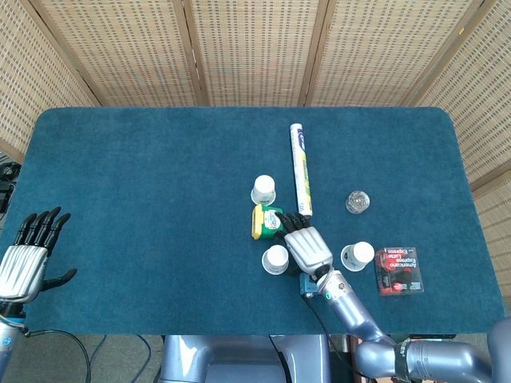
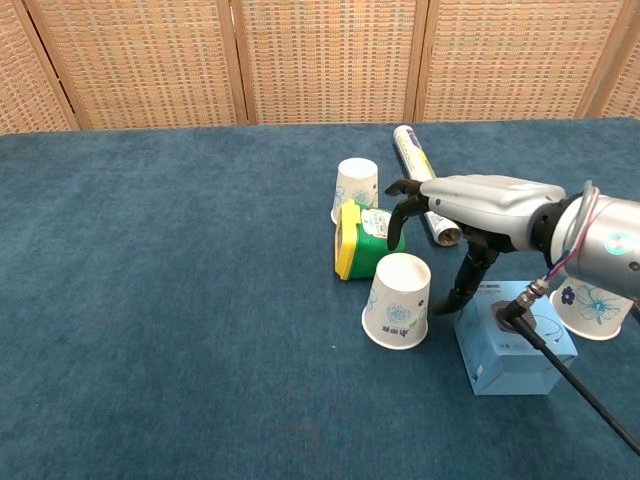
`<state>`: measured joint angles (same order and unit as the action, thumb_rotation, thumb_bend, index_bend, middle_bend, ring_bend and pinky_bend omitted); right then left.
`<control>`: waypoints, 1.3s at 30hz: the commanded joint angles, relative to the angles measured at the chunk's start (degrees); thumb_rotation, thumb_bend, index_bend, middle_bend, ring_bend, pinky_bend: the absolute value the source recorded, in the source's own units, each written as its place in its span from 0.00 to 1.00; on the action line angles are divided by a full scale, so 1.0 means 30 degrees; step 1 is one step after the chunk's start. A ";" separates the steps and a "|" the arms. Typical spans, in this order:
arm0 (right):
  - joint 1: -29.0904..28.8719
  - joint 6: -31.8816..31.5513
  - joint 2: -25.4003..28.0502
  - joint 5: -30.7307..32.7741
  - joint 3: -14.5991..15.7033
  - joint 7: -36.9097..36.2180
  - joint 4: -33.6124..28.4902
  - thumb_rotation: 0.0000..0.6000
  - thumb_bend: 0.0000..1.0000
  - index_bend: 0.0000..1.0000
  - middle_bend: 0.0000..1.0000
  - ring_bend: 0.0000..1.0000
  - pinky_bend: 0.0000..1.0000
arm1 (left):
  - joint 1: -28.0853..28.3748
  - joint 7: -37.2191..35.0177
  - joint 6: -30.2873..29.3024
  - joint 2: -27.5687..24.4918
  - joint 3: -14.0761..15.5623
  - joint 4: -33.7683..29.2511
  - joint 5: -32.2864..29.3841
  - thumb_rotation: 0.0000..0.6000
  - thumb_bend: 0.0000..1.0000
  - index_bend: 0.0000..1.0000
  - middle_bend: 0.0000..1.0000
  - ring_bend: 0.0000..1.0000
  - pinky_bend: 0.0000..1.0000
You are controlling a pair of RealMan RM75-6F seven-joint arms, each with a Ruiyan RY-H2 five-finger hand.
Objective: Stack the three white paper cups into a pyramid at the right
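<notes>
Three white paper cups stand upside down on the blue table. One cup (image 1: 264, 190) (image 2: 356, 189) is behind the green box, one (image 1: 276, 258) (image 2: 398, 300) in front of it, and the third (image 1: 356, 255) (image 2: 590, 300) further right. My right hand (image 1: 306, 243) (image 2: 470, 205) hovers open just right of the front cup, fingers spread over the green box, thumb pointing down beside the cup. It holds nothing. My left hand (image 1: 28, 259) is open at the table's left front edge, far from the cups.
A green and yellow box (image 1: 267, 221) (image 2: 367, 238) lies between two cups. A light blue speaker box (image 2: 514, 336) sits under my right arm. A foil roll (image 1: 300, 167) (image 2: 424, 183), a small clear container (image 1: 358, 202) and a red packet (image 1: 398, 270) lie to the right.
</notes>
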<state>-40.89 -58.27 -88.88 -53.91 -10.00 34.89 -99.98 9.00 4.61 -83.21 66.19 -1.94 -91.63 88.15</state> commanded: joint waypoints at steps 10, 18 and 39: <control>-0.0306 -0.0335 -0.0667 0.0135 0.0320 -0.0143 0.0543 1.00 0.14 0.45 0.06 0.00 0.00 | 0.0023 -0.0074 -0.0005 0.0010 0.0014 0.0030 0.0034 1.00 0.19 0.00 0.00 0.00 0.00; -0.0450 -0.0666 -0.0854 0.0125 0.0421 0.0032 0.0425 1.00 0.14 0.49 0.09 0.00 0.00 | 0.0061 -0.0107 0.0070 0.0018 0.0026 0.0071 0.0025 1.00 0.19 0.00 0.00 0.00 0.00; -0.1082 -0.1819 0.0240 0.0865 -0.0366 0.1470 -0.1575 1.00 0.14 0.52 0.10 0.00 0.00 | 0.0097 -0.0042 0.0125 0.0036 0.0058 0.0045 0.0030 1.00 0.19 0.00 0.00 0.00 0.00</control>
<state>-43.95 -63.43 -88.47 -51.47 -10.80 39.03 -104.37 9.29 4.49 -82.85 66.30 -1.77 -91.50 88.24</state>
